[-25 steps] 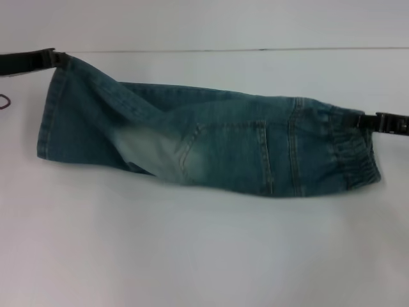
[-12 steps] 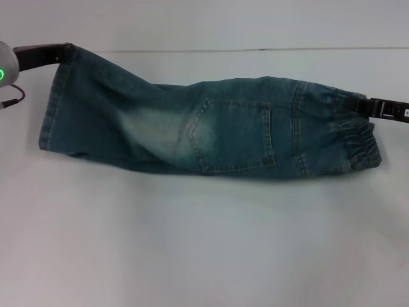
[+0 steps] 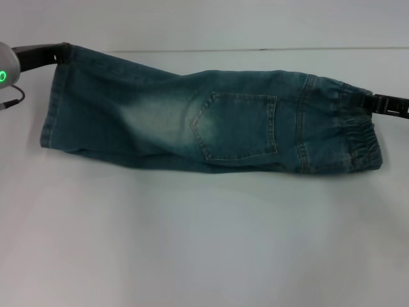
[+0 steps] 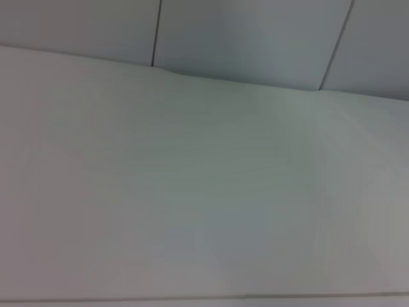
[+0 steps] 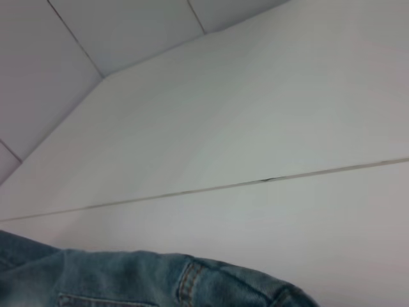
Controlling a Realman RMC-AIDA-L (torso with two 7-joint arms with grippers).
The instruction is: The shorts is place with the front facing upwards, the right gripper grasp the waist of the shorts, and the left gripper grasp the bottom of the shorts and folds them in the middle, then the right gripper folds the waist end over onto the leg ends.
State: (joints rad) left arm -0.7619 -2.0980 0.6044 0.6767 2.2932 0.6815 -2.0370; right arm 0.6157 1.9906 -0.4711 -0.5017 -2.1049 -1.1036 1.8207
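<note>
Item: blue-green denim shorts (image 3: 211, 128), folded lengthwise, held stretched just above the white worktop (image 3: 204, 243) toward its far edge. Soft, limp, moderately heavy (sags mid-span). Holds: black left gripper (image 3: 61, 54) clamped on hem corner, black right gripper (image 3: 374, 102) clamped on gathered waistband.

Honestly no readable text, labels, brand names or numbers anywhere here. Closest thing to a sign is a glowing green ring light (image 3: 2, 76) on the grey housing at the head view's left edge, and it spells nothing.
</note>
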